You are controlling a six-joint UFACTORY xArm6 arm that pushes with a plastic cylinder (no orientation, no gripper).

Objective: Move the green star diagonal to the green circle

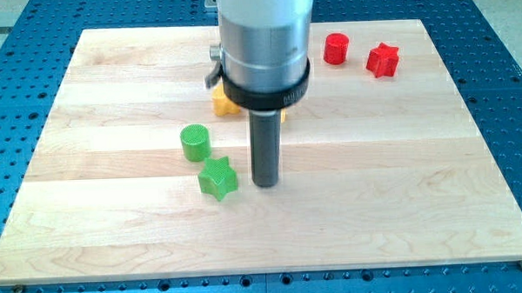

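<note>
Looking at the light wooden surface (pixel 115 212), you find the green star-shaped block (pixel 218 178) near centre, just below-right of the green cylindrical circle block (pixel 195 142). My tip (pixel 265 184) (a plain rod, no jaws to part or close) stands just right of the star; contact cannot be confirmed.

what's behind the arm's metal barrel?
A yellow block, mostly covered by the barrel; its shape can't be made out. My tip sits right of the green star.
</note>
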